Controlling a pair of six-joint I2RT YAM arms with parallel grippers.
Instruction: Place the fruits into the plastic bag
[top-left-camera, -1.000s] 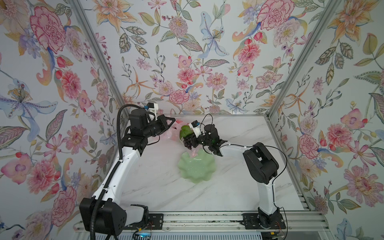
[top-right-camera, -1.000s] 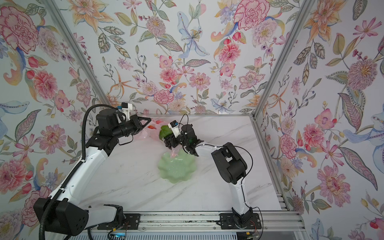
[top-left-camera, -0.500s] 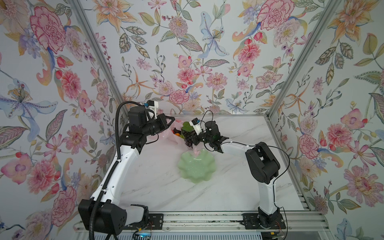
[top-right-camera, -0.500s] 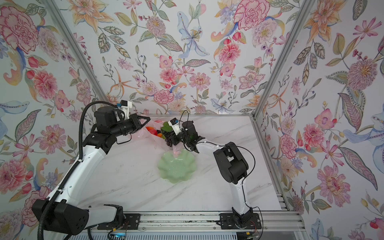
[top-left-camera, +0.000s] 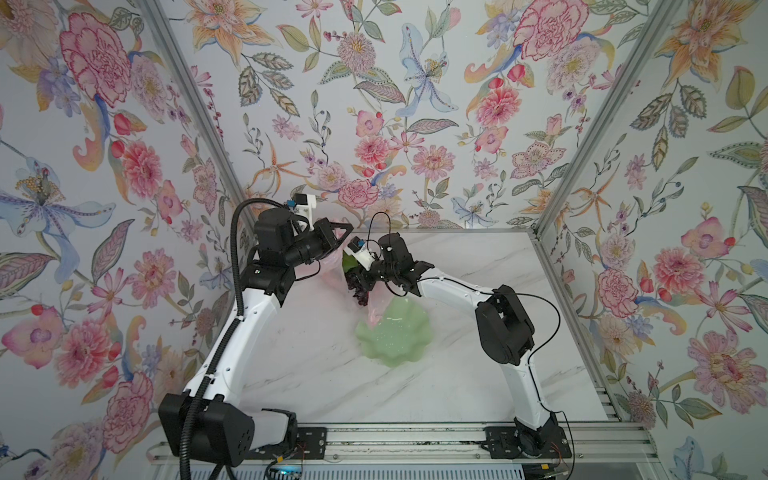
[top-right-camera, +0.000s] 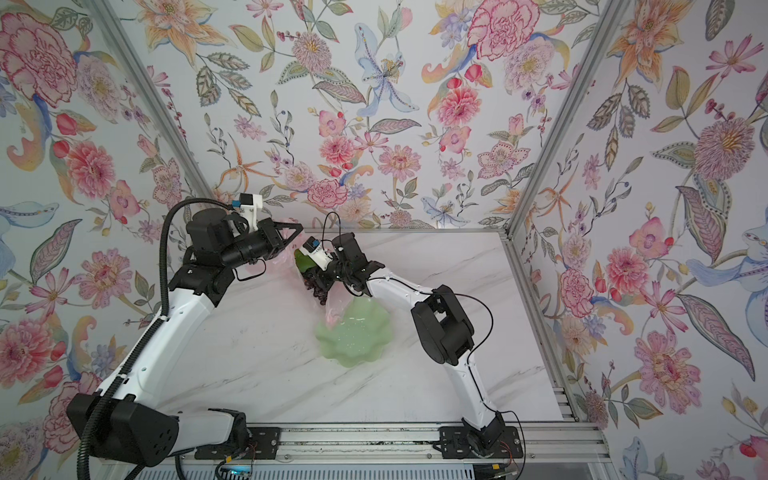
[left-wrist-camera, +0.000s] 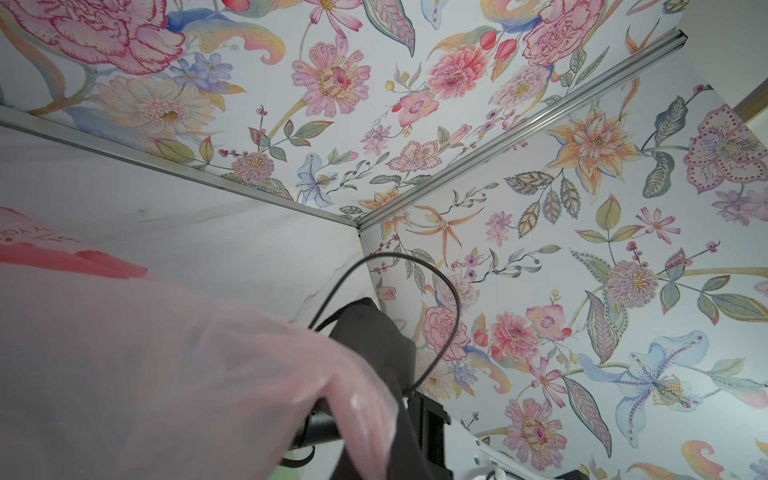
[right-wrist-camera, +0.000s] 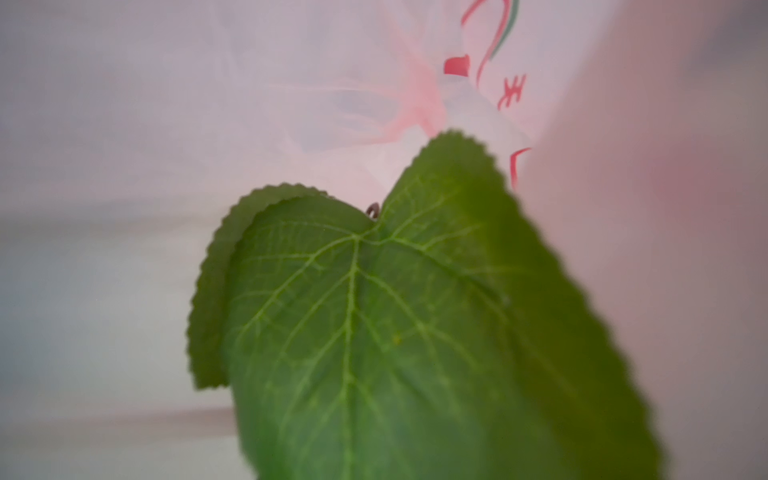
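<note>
In both top views my left gripper (top-left-camera: 341, 233) (top-right-camera: 293, 232) is raised at the back left, shut on the top of the pink plastic bag (top-left-camera: 330, 266) (top-right-camera: 279, 262), which hangs down beneath it. The film fills the lower part of the left wrist view (left-wrist-camera: 166, 374) and hides the jaws. My right gripper (top-left-camera: 365, 277) (top-right-camera: 322, 279) is at the bag's mouth, holding a bunch of dark purple grapes (top-left-camera: 360, 291) with a green leaf (top-left-camera: 348, 262). That leaf (right-wrist-camera: 395, 332) fills the right wrist view against the bag's printed film (right-wrist-camera: 291, 104). Other fruits are hidden.
A pale green scalloped dish (top-left-camera: 415, 353) (top-right-camera: 365, 349) stands on the marble table just in front of the bag; a pink fold of the bag (top-left-camera: 376, 309) drapes onto its back rim. Flowered walls close in the back and both sides. The right arm (left-wrist-camera: 374, 332) shows beside the bag.
My right gripper has carried the grapes a little to the left, toward the bag's mouth. My left gripper has lifted the bag slightly.
</note>
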